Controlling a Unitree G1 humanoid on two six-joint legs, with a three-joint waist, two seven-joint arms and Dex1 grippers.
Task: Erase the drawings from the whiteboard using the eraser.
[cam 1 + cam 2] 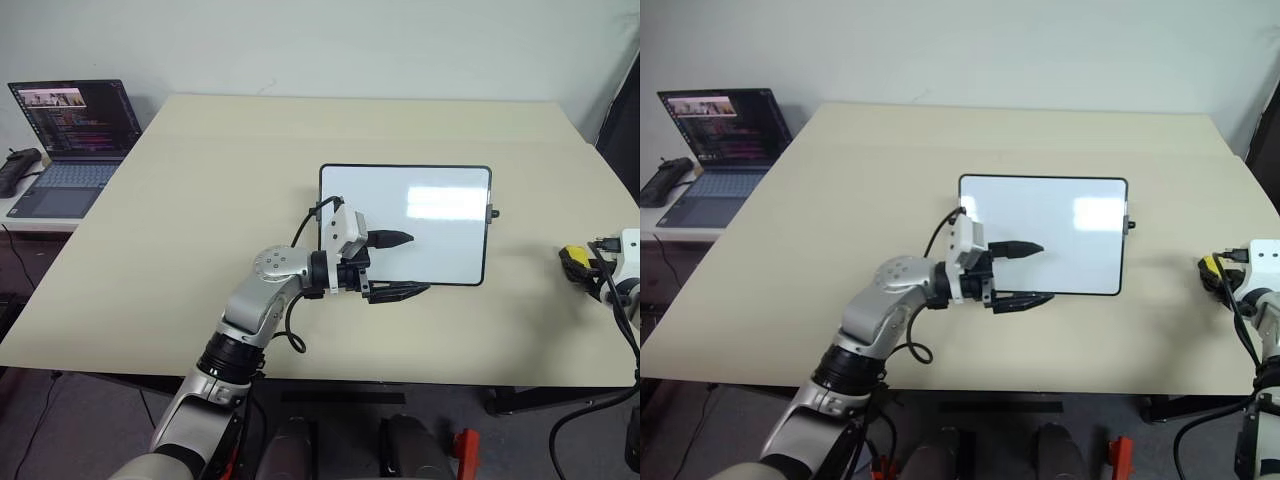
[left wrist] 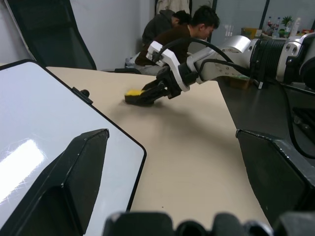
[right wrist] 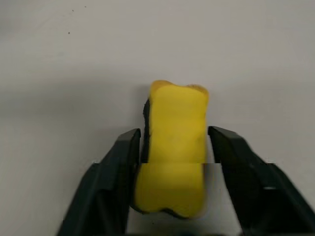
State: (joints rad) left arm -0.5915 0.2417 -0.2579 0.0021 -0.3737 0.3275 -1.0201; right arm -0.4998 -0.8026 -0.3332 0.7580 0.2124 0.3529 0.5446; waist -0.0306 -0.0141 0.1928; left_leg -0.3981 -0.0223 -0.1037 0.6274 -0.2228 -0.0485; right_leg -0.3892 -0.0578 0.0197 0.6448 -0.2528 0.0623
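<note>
The whiteboard (image 1: 430, 225) lies flat on the table, right of centre, its surface plain white with a patch of glare. The drawings are out of view. My left gripper (image 1: 419, 264) is open and points sideways over the board's near left part, one finger (image 1: 395, 238) above the white surface and the other near the front frame. The yellow eraser (image 3: 174, 157) lies on the table at the far right, apart from the board. My right gripper (image 3: 174, 132) is open, with a finger on each side of the eraser (image 1: 573, 255).
An open laptop (image 1: 75, 140) stands on a lower desk at the far left, with a black object (image 1: 15, 170) beside it. The beige table (image 1: 200, 250) reaches well past the board on all sides. Two people (image 2: 192, 24) sit in the background of the left wrist view.
</note>
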